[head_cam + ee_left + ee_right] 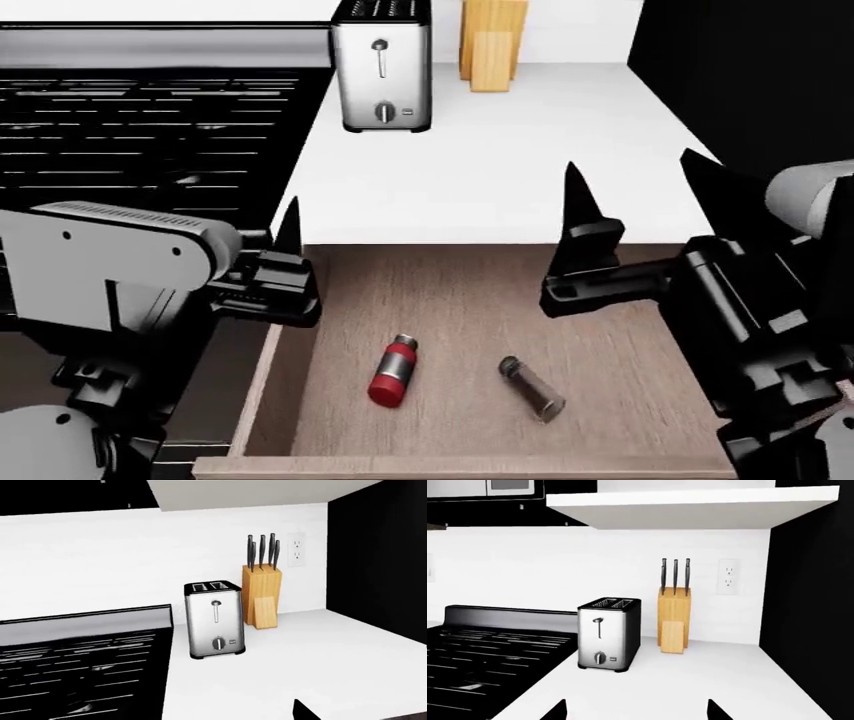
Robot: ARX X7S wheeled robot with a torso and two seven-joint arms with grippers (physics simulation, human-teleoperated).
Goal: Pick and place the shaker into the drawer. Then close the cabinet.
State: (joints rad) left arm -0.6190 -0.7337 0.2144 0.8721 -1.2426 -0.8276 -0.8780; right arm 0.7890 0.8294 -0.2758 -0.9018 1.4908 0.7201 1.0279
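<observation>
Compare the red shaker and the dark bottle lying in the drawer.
The shaker has an opaque red body with a silver-grey cap; the dark bottle looks clear and dark with a grey top. The shaker looks thicker, the dark bottle slimmer. The shaker's cap points toward the counter and slightly right, while the dark bottle's top points toward the counter and left. Both lie on their sides on the drawer floor, apart, untouched.

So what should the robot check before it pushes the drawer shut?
1. Small red bottle with silver cap inside light wooden drawer: ok, lying flat.
2. Drawer shut: not ok, pulled open.
3. Right gripper empty: ok, fingers apart, holding nothing.
4. Left gripper empty: ok, holding nothing.
5. Dark clear-necked bottle below the drawer walls: ok, lying flat.
6. Arms clear of the drawer: cannot tell.
</observation>
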